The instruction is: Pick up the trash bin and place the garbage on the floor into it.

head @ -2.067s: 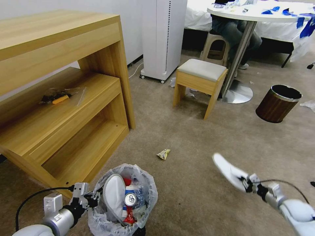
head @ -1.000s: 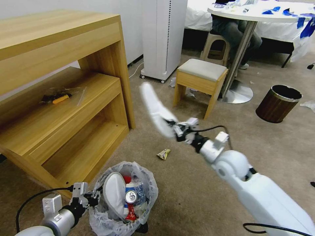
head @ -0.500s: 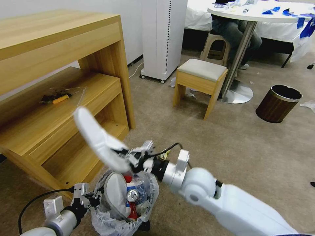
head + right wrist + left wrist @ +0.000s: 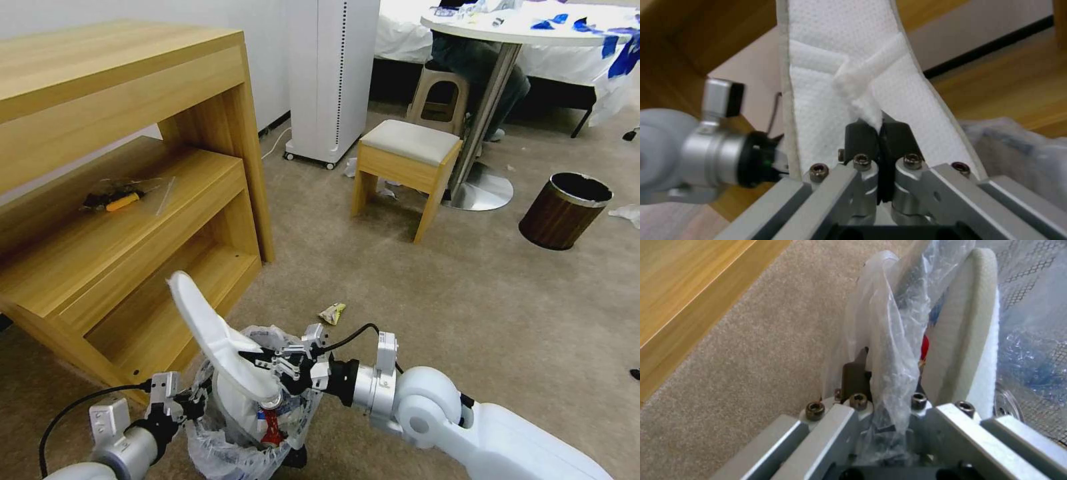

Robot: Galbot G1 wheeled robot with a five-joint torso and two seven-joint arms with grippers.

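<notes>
The floor [image 4: 427, 313], a beige carpet, is carrying the wooden shelf unit [image 4: 127, 200] on the robot's left and the trash bin [image 4: 230, 447] directly in front of the robot. The trash bin is sitting just beside the shelf unit's lower corner, and its plastic liner [image 4: 303, 407] is bulging over the rim. The left pincer [image 4: 190, 402] is gripping the bin at its rim, with liner film pinched between the closed fingers [image 4: 856, 373]. The right pincer [image 4: 279, 365] is hovering over the bin opening, clamped shut on the strap of a white slipper [image 4: 213, 330], which is angling upward toward the shelf unit. A second slipper [image 4: 969, 333] is standing inside the bin. A yellow wrapper [image 4: 332, 312] is lying on the floor beyond the bin.
</notes>
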